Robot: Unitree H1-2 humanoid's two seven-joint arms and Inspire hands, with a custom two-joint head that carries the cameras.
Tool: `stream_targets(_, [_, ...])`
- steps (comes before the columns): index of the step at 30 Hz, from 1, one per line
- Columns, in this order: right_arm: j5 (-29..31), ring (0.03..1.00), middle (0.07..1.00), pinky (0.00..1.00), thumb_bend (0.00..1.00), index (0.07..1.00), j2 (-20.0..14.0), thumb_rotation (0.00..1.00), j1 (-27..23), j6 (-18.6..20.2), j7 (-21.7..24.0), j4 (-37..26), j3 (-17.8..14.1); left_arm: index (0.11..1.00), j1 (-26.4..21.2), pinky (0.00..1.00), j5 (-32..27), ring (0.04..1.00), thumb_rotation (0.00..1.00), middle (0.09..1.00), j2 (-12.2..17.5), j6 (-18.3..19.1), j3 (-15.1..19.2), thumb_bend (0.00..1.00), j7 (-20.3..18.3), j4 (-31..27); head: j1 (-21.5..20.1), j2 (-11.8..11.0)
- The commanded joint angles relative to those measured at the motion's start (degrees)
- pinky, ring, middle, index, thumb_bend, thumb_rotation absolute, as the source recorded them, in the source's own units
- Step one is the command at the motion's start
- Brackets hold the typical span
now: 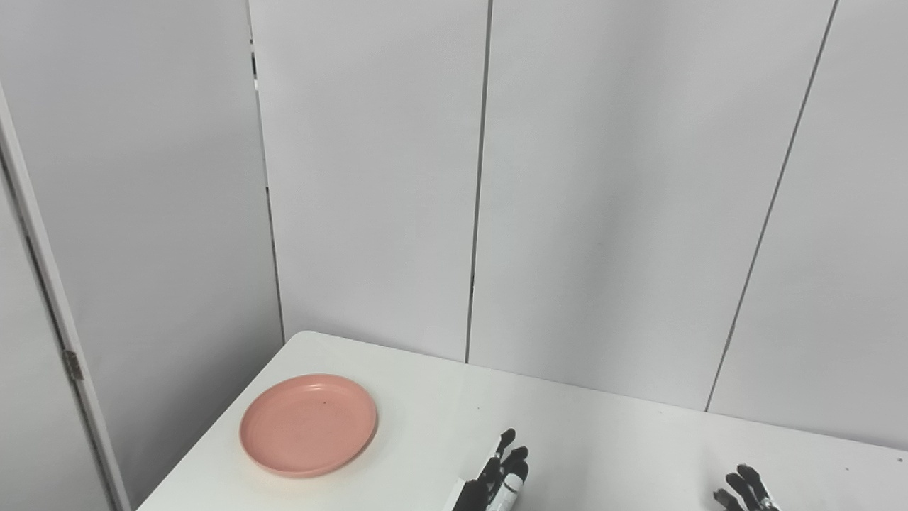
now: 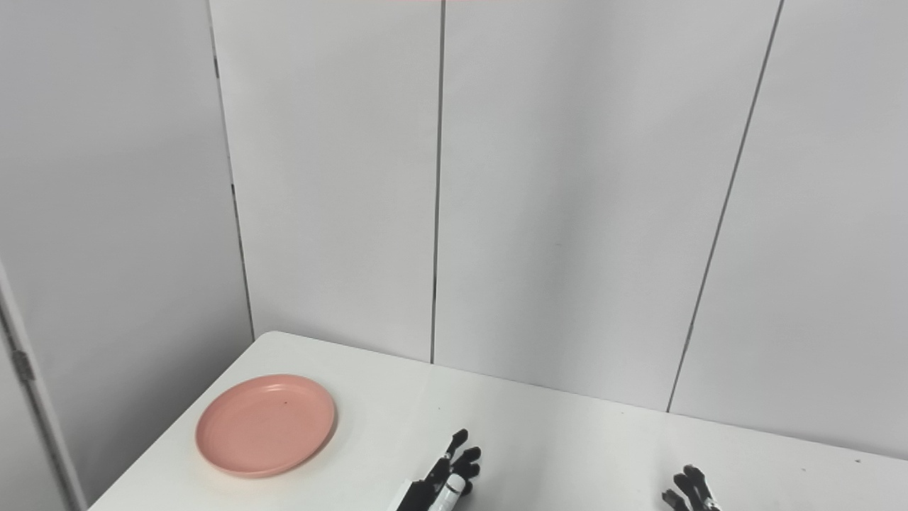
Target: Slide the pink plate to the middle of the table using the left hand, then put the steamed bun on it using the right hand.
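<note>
White wall panels back the table; the pink plate sits empty near its far-left corner. Left hand points upward, fingers spread, holding nothing. Right hand barely shows; its grip is unclear.

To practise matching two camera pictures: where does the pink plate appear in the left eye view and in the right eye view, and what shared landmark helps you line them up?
Left eye view: the plate lies lower left, near the table's far left corner.
Right eye view: the plate lies lower left too, a little nearer the picture's left edge.
Shared landmark: the left hand, to the plate's right at the bottom edge.
</note>
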Motion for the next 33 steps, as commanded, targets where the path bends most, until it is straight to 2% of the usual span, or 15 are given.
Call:
stream_targets(1, [-0.3, 0.894, 0.935, 0.92, 0.53, 0.94, 1.0, 1.0, 4.8, -0.8, -0.3, 3.3, 0.3, 0.973, 2.3, 0.94, -0.6, 0.915, 0.91, 0.935, -0.8, -1.2, 0.1, 0.58, 0.1, 2.4, -0.1, 0.6])
stream_targets(4, [-0.7, 0.889, 0.931, 0.91, 0.54, 0.941, 1.3, 1.0, 5.1, -0.5, -0.5, 2.4, 0.4, 0.975, 2.0, 0.94, -0.7, 0.905, 0.89, 0.933, -0.7, -2.7, 0.9, 0.56, 0.7, 1.2, -0.3, 1.4])
stream_targets(8, [-1.2, 0.878, 0.921, 0.9, 0.58, 0.931, 1.7, 1.0, 5.6, 0.1, -0.6, 0.9, 0.4, 0.956, 0.2, 0.93, -1.4, 0.882, 0.88, 0.909, -0.7, -4.3, 2.3, 0.61, 1.0, -3.0, -0.8, 2.6])
stream_targets(10, [-0.8, 0.87, 0.917, 0.88, 0.59, 0.927, 1.9, 1.0, 5.8, 0.5, -0.6, 0.5, 0.2, 0.944, -1.4, 0.87, -0.6, 0.84, 0.88, 0.874, -0.2, -5.5, 2.9, 0.62, 1.5, -5.3, -1.0, 2.9])
stream_targets(13, [-0.5, 0.868, 0.919, 0.88, 0.61, 0.93, 2.1, 1.0, 6.1, 1.3, -0.6, -0.3, 0.0, 0.883, -5.0, 0.79, -0.4, 0.775, 0.89, 0.806, 1.1, -7.1, 4.4, 0.61, 1.8, -8.2, -1.2, 3.1])
stream_targets(14, [-0.7, 0.866, 0.918, 0.88, 0.61, 0.929, 2.0, 1.0, 6.3, 1.7, -0.7, -0.8, 0.0, 0.836, -6.6, 0.74, -0.2, 0.736, 0.88, 0.761, 1.6, -8.1, 5.1, 0.64, 2.3, -8.7, -1.3, 3.2])
stream_targets(17, [-1.0, 0.862, 0.914, 0.88, 0.62, 0.924, 1.8, 1.0, 6.8, 2.9, -0.8, -1.9, 0.0, 0.802, -11.3, 0.71, 2.1, 0.7, 0.89, 0.722, 3.0, -9.7, 7.9, 0.7, 5.7, -9.0, -1.2, 3.5])
stream_targets(19, [-0.8, 0.857, 0.91, 0.88, 0.62, 0.918, 1.7, 1.0, 7.2, 3.2, -0.7, -2.5, -0.2, 0.798, -13.8, 0.71, 2.8, 0.699, 0.88, 0.718, 4.0, -11.0, 9.9, 0.71, 7.8, -8.9, -1.1, 3.9])
stream_targets(22, [-0.7, 0.849, 0.906, 0.86, 0.65, 0.909, 1.4, 1.0, 7.8, 3.1, -0.6, -3.0, -0.5, 0.784, -16.1, 0.69, -0.1, 0.698, 0.85, 0.714, 5.3, -12.3, 12.6, 0.76, 8.5, -8.6, -0.9, 4.5])
stream_targets(25, [-0.4, 0.856, 0.912, 0.88, 0.64, 0.91, 0.9, 1.0, 8.3, 3.5, -0.4, -3.8, -0.6, 0.774, -17.3, 0.68, -2.8, 0.703, 0.82, 0.719, 6.9, -12.6, 14.9, 0.8, 8.1, -8.3, -0.5, 5.2])
stream_targets(28, [-0.4, 0.857, 0.912, 0.88, 0.63, 0.902, 0.6, 1.0, 8.7, 4.1, -0.3, -4.5, -0.6, 0.751, -18.1, 0.7, -3.1, 0.712, 0.8, 0.735, 8.6, -12.1, 17.0, 0.87, 8.8, -7.6, -0.3, 5.5])
stream_targets(33, [-0.4, 0.849, 0.911, 0.87, 0.63, 0.889, 0.2, 1.0, 8.9, 4.4, -0.3, -4.9, -0.7, 0.747, -19.0, 0.71, -3.4, 0.719, 0.81, 0.738, 11.0, -11.8, 20.4, 0.87, 11.1, -5.0, 0.0, 6.0])
